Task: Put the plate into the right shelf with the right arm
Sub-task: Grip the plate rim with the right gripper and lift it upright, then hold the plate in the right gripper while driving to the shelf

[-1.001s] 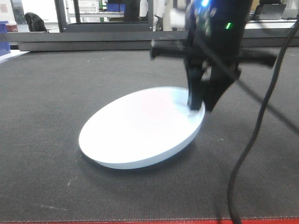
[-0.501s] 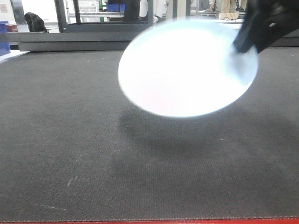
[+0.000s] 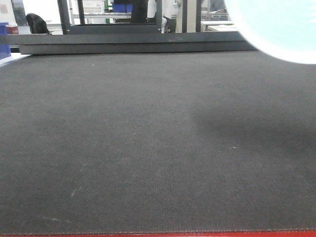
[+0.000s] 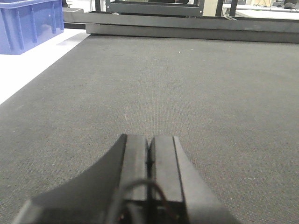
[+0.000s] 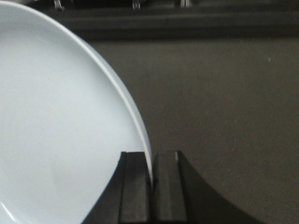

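The plate (image 3: pixel 276 29) hangs above the table's (image 3: pixel 148 148) right side, rim between the right gripper's (image 5: pixel 152 184) jaws — a bin (image 4: pixel 28 23) sits at the far left corner, rails (image 3: pixel 133 44) along the far edge.

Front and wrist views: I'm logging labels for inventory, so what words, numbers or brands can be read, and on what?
No text can be read.
The plate is blank.
The blue bin shows no label.
The white box in the front view's background has faint marks, too blurred to read.
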